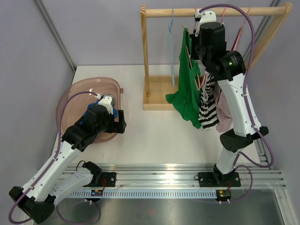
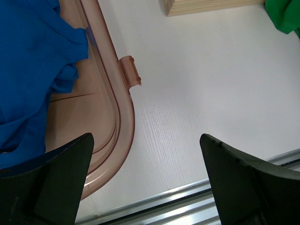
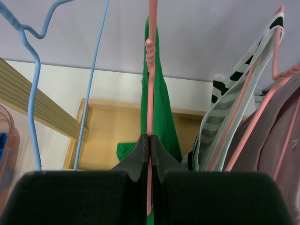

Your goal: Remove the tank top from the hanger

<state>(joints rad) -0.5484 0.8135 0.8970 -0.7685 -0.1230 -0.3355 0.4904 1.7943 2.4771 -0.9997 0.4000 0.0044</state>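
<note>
Pink hanger (image 3: 150, 93) — tight between right fingers (image 3: 139, 152)

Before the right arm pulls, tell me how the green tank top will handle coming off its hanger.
Probably floppy: the green tank top hangs in loose folds. Likely light, since one thin pink hanger carries it. Its strap may catch on the hanger's ribbed section rather than slide freely.
</note>
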